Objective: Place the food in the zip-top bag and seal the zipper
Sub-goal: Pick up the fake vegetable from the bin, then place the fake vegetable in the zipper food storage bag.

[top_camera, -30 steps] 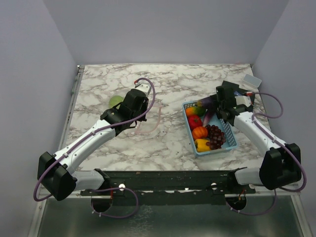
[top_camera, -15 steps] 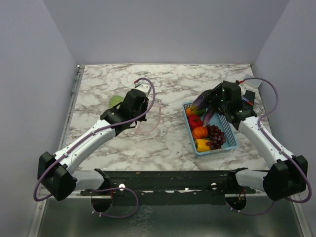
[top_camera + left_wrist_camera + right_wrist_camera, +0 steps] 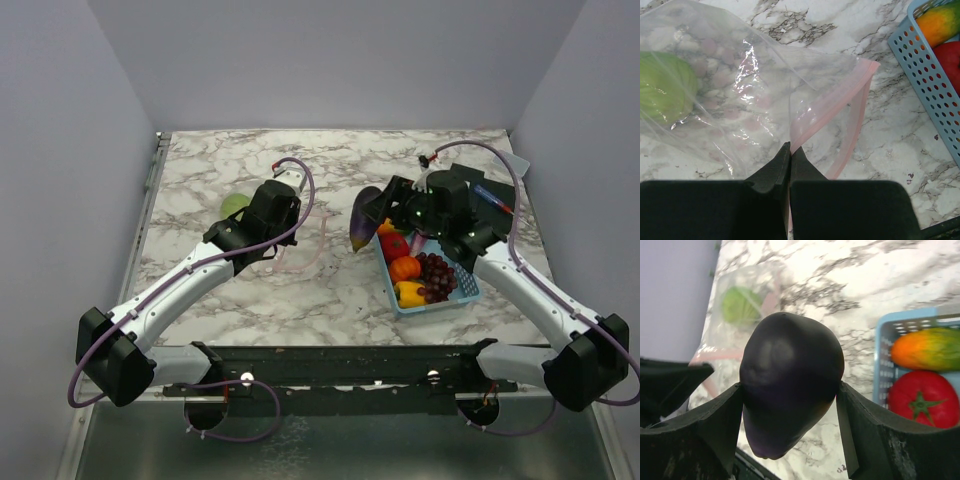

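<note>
Right gripper [image 3: 789, 386] clamps the eggplant [image 3: 359, 222], hanging over open table [image 3: 340, 285] just left of the basket [image 3: 388, 262]. Farther left of the basket, the left gripper [image 3: 790, 152] is pinched tight on the zipper [image 3: 840, 100] of the bag [image 3: 730, 105] — mouth facing the basket, cabbage [image 3: 662, 87] inside.

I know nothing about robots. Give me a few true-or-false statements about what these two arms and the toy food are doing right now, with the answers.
1. The right gripper holds the purple eggplant. True.
2. The red tomato sits in the blue basket. True.
3. The green cabbage lies in the basket. False: it is inside the zip-top bag.
4. The left gripper is open. False: it is shut, pinching the bag's mouth edge.
</note>
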`<state>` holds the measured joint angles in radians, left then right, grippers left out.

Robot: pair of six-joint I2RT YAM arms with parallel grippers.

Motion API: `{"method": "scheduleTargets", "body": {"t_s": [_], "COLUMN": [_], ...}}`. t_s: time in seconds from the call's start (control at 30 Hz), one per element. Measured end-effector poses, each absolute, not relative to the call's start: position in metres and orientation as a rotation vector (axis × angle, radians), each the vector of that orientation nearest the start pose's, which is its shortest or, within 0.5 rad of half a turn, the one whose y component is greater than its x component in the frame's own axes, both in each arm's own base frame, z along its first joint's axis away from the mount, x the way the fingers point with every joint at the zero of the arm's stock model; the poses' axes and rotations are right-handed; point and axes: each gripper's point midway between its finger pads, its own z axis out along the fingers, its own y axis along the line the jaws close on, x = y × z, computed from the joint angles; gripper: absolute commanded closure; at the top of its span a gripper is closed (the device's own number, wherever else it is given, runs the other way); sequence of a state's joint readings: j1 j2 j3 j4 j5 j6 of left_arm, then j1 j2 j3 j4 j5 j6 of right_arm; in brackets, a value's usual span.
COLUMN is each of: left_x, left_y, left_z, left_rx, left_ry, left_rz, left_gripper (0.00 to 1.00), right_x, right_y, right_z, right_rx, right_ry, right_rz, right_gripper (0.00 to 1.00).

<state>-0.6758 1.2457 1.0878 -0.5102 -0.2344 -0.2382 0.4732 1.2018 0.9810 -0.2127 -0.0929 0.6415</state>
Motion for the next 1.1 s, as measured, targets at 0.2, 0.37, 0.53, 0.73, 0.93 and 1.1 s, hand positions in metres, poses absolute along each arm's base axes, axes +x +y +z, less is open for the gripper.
{"method": "scheduleTargets", "body": {"t_s": [0.2,0.37,0.53,0.73,0.93,1.1], "left_x": [0.297,0.297,0.297,0.297,0.297,0.297], "left_y": [-0.198,-0.198,-0.198,-0.198,-0.198,-0.198], "left_z": [0.200,0.200,0.200,0.200,0.200,0.200], "left_rx": [0.359,0.359,0.359,0.359,0.359,0.359], "left_ry": [2.199,2.199,2.199,2.199,2.199,2.199], "left_rz": [-0.241,-0.241,-0.241,-0.241,-0.241,-0.242], "left_gripper": [1.00,1.00,1.00,1.00,1.00,1.00], "right_x": [0.306,0.290,0.272,0.262,0.261,0.266], "right_y": [0.243,0.271,0.299,0.325,0.344,0.353], "right_z": [0.240,0.238,0.229,0.213,0.199,0.192], "right_rx": [-0.077,-0.223,-0.357,-0.452,-0.490,-0.487], "right_ry": [2.077,2.080,2.098,2.134,2.177,2.201], "right_rz": [0.865,0.914,0.958,0.981,0.986,0.986], "right_gripper": [1.00,0.99,1.00,1.00,0.99,1.00]}}
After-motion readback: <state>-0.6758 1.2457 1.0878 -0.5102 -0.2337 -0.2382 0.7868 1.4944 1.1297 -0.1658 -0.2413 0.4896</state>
